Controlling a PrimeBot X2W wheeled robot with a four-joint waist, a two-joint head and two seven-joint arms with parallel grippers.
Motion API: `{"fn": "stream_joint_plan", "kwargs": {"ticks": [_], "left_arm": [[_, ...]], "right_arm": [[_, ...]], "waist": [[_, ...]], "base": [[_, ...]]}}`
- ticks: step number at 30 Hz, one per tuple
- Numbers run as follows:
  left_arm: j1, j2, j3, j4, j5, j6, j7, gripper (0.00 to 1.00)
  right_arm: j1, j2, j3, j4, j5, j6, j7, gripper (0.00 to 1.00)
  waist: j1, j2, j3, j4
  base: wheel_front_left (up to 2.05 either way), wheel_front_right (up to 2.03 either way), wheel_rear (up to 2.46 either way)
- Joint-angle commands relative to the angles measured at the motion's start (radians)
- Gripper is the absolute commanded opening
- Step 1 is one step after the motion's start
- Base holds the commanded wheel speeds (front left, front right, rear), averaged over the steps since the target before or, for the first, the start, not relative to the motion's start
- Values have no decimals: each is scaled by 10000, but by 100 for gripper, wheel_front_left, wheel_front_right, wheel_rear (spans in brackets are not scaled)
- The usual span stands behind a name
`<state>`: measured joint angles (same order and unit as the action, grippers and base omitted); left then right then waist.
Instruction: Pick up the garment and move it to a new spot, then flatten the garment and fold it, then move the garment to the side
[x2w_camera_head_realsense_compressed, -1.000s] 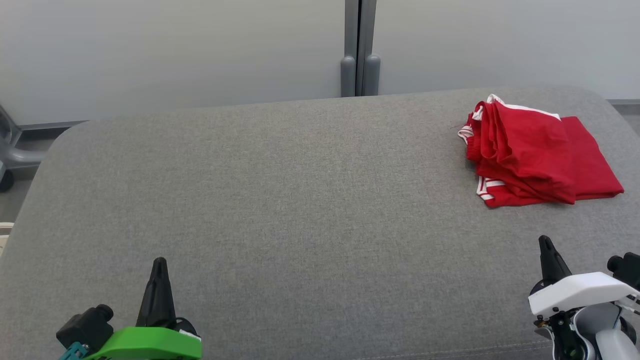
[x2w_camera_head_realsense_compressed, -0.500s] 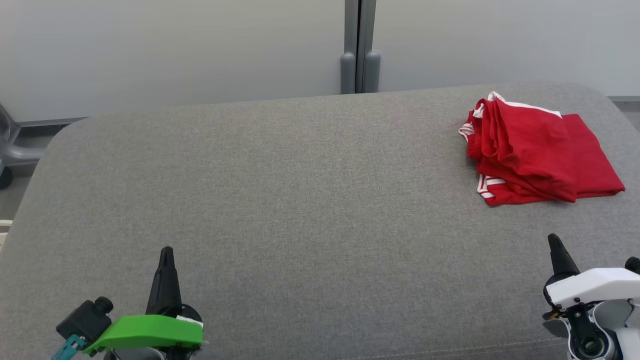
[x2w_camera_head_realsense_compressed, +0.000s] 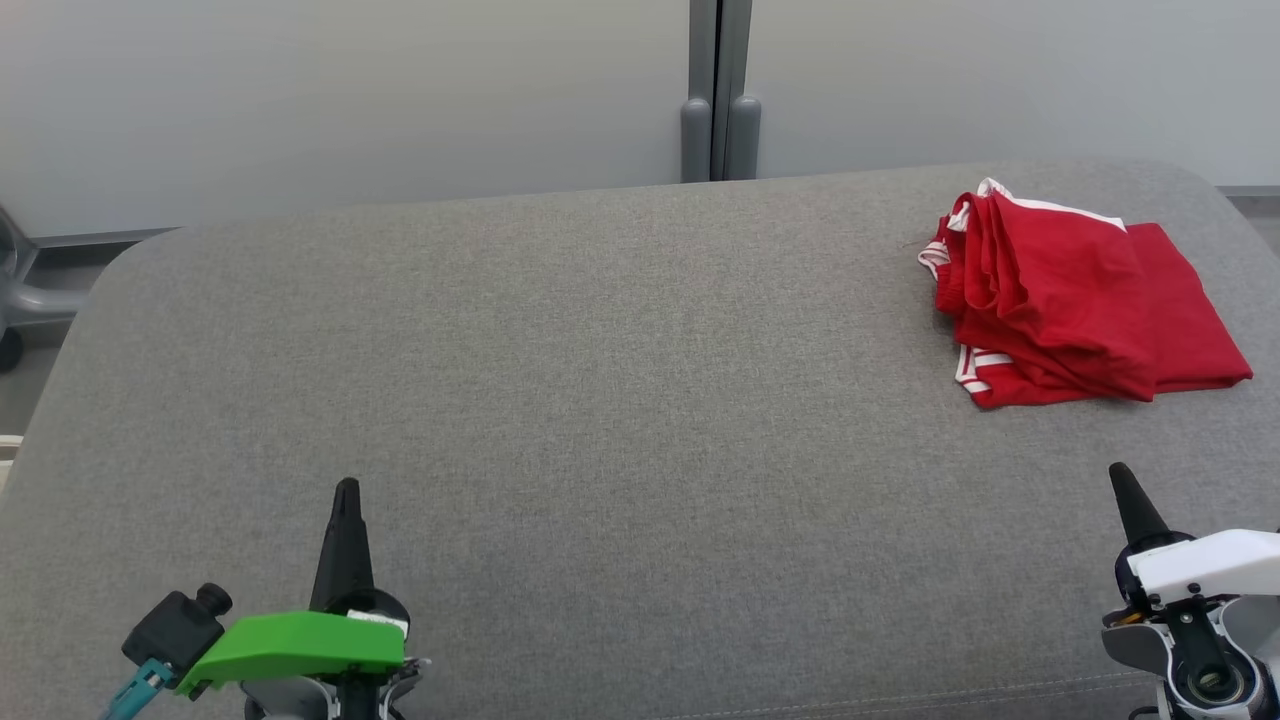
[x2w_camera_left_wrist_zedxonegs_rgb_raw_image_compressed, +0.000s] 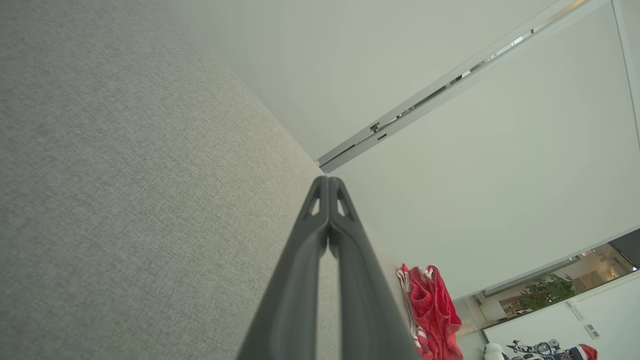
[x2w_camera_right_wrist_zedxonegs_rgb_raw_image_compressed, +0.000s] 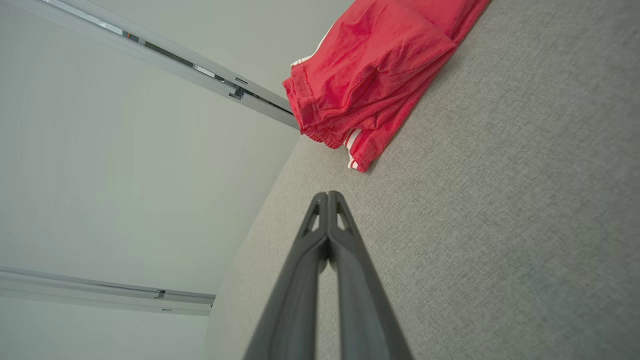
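One garment (x2w_camera_head_realsense_compressed: 1075, 300), one cushion (x2w_camera_head_realsense_compressed: 600, 400) — left end effector (x2w_camera_head_realsense_compressed: 347, 487), right end effector (x2w_camera_head_realsense_compressed: 1119, 472); two

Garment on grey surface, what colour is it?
Folded red fabric garment with white-striped trim; best in head view.

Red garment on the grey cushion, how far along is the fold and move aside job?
Done, it seems: the red garment lies folded in loose layers at the far right of the grey cushion. In hand: nothing; the left gripper and right gripper are shut and empty near the front edge, apart from the cloth. Left: apparently nothing, unless the fold needs neatening.
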<state>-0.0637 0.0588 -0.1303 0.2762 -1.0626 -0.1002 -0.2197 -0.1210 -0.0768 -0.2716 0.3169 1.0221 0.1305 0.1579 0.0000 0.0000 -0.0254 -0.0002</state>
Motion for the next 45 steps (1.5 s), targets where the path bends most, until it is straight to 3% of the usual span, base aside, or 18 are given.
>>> {"fn": "stream_joint_plan", "kwargs": {"ticks": [1, 45], "left_arm": [[-347, 29, -35, -53, -249, -67, 32, 0], [-1058, -54, -796, 209, -4544, -257, 230, 0]], "right_arm": [[-252, -43, -96, -63, 246, 5, 90, 0], [-568, 33, -1406, 114, 4111, 4, 1878, 0]], "waist": [[0, 0, 7, 0], [0, 0, 265, 1]], "base": [[0, 0, 0], [0, 0, 0]]}}
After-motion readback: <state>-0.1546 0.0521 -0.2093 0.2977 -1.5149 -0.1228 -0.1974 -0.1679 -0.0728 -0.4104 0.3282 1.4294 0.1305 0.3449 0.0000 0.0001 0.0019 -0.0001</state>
